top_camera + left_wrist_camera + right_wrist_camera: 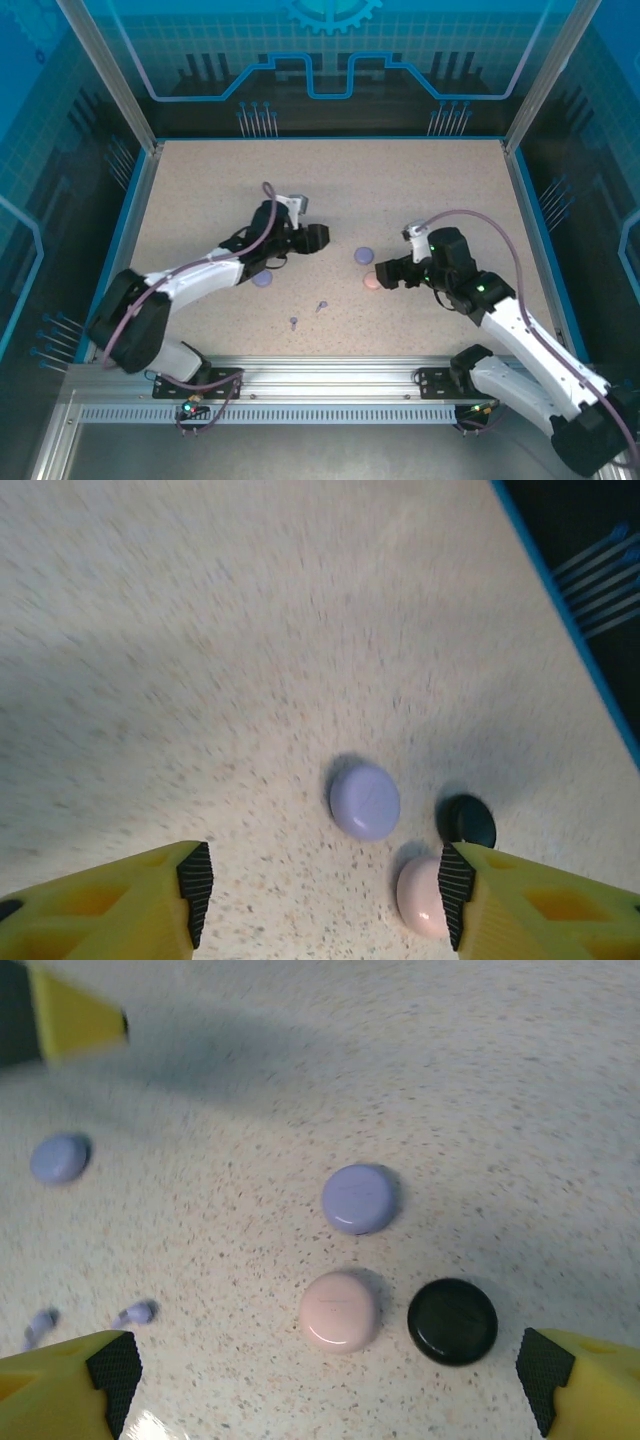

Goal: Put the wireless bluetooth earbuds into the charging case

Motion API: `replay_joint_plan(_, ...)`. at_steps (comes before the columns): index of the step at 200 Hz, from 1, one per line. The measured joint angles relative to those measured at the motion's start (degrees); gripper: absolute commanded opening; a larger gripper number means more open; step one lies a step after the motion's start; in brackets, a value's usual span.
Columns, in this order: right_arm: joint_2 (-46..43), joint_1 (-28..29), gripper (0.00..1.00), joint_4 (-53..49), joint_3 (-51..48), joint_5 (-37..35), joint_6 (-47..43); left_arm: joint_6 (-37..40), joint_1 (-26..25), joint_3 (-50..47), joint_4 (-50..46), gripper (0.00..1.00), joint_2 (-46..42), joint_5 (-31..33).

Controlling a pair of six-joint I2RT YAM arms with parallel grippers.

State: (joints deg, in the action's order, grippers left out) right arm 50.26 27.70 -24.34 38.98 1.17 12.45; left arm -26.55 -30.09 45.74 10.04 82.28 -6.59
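On the worktop (200,180), toward its near edge, two lavender earbuds (321,306) lie loose, apart from the round cases (360,1198), which all look shut. Both the left fingers (195,890) and the right fingers (110,1375) are spread and hold nothing. I judge that no earbud is inserted yet.

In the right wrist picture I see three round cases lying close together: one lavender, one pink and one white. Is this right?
Not quite. Close to the lavender case and the pink case lies a black case, not a white one. The right wrist view shows this plainly.
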Motion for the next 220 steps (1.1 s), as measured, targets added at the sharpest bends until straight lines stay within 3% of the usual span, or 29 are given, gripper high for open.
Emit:
replay_joint_plan(37,12.9,6.4,1.0,1.2,8.9,0.7,-12.9,0.9,6.9,-4.8,-4.1,0.83,-11.5,1.2)
replay_joint_plan(79,28.9,13.8,1.0,0.9,24.2,-1.1,-12.1,1.0,16.4,-7.9,-9.7,0.98,-21.5,2.2)
replay_joint_plan(128,48.5,22.2,1.0,-2.8,39.3,-5.9,-2.2,-2.9,29.8,-8.4,-16.4,0.99,-25.9,1.7)
replay_joint_plan(175,63.8,27.6,0.99,-7.8,51.9,-9.4,4.3,-9.5,43.0,-8.3,-21.2,0.99,-26.0,-3.1)
replay_joint_plan(220,74.1,31.3,0.98,-12.9,64.1,-11.6,6.3,-13.1,46.7,-8.3,-21.8,0.99,-27.0,-6.0)
